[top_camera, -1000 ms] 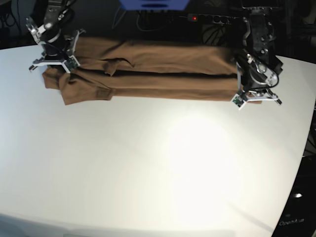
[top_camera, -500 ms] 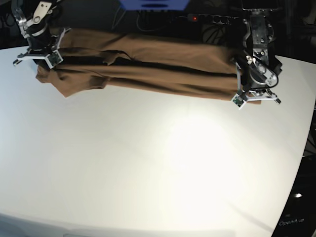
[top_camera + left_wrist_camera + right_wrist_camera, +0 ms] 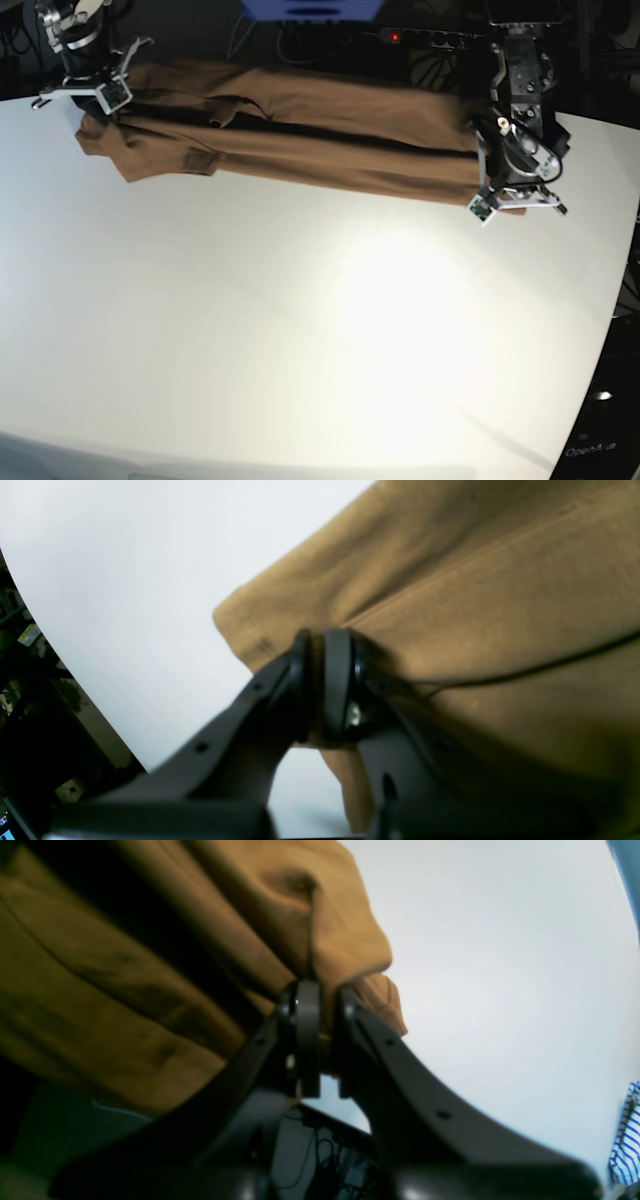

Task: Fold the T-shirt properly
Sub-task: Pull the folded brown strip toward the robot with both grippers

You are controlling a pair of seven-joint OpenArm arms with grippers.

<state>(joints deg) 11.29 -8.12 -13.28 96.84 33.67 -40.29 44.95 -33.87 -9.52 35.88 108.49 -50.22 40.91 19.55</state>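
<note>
Shifting outward toward the tabletop's (image 3: 320,340) right edge, the right gripper (image 3: 113,97) has drawn the T-shirt (image 3: 350,172) tauter, its jaws pinching the cloth, which probably helps straighten it for folding. The shirt stretches along the far edge, a loose flap hanging nearest me. The left gripper (image 3: 482,200) clamps the other end, short of the left edge. Bare surface lies open in front.

Each arm terminates in a black hand: left hand (image 3: 486,205), right hand (image 3: 112,103). Each hand carries slender, tapered black fingers (image 3: 341,680) with pale, silvery details at the joints. The housings are predominantly black, with light metallic spots resembling fasteners.
</note>
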